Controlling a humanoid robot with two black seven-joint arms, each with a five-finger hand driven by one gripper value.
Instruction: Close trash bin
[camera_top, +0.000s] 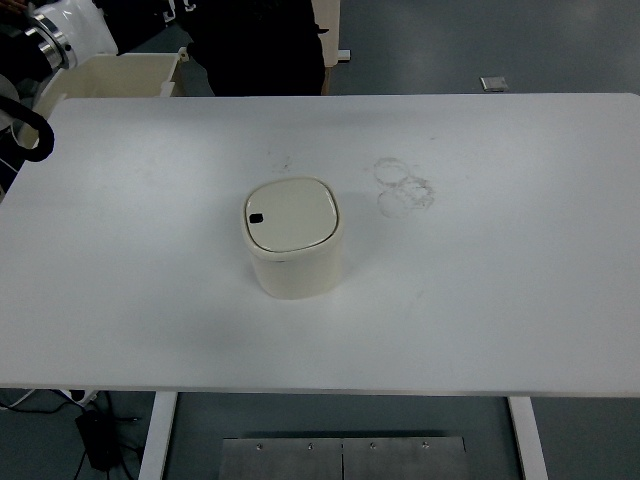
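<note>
Trash bin (294, 240): cream plastic by the look of it, smooth, satin sheen on the lid, small glossy black button near its left edge. Table (520, 250): white, smooth, matt top, faint grey ring scuffs (403, 186) right of the bin. Left arm (62, 32) at the top-left corner: glossy white shell with a metallic silver ring.

White forearm shell (75, 25), silver cuff.
</note>
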